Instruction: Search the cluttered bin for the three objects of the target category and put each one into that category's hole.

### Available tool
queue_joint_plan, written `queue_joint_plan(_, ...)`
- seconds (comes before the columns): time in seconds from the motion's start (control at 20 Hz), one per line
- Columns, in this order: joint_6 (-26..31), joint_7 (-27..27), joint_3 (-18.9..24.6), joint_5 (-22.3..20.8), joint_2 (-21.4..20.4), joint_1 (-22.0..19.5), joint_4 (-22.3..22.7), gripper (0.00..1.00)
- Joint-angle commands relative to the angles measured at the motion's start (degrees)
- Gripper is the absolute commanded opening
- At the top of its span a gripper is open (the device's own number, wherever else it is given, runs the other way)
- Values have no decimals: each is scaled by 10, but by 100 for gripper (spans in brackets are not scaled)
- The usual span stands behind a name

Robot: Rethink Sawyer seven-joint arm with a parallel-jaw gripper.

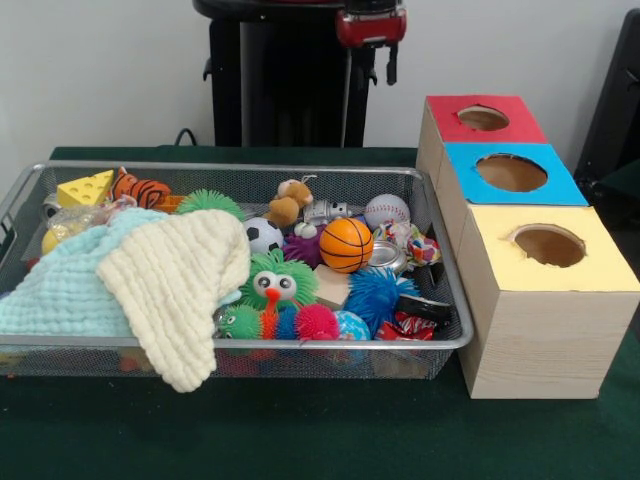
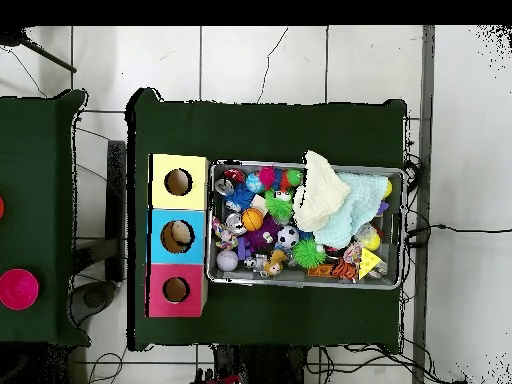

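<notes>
— Red-and-black gripper [image 1: 374,62]: clenched or released?
— Released; it hangs high behind the silver wire-mesh bin [image 1: 300,343] of toys.
— Progress?
— Something tan seems to sit in the blue-topped box's hole [image 2: 177,236]; the others probably remain in the bin

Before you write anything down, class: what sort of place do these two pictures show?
Probably a robot lab set up for a sorting test. A wire mesh bin of small toys sits on a green-covered table beside three cardboard boxes with red, blue and yellow holed tops, and a red and black robot arm stands behind.
</notes>
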Motion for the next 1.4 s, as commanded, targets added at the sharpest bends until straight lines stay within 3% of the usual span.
queue_joint_plan(0.05, -88, 194, -120, -23, 125, 104, 118, 100)
queue_joint_plan(0.25, -169, 255, -128, 2, 182, 182, 142, 100)
queue_joint_plan(0.55, -274, 381, -127, 39, 254, 338, 168, 100)
queue_joint_plan(0.7, -333, 450, -105, 61, 297, 420, 178, 100)
queue_joint_plan(0.95, -418, 568, -50, 134, 346, 557, 208, 100)
queue_joint_plan(1.15, -455, 646, -32, 162, 365, 618, 234, 100)
queue_joint_plan(1.25, -460, 652, -45, 171, 362, 639, 247, 100)
queue_joint_plan(1.4, -469, 627, -60, 155, 384, 624, 236, 100)
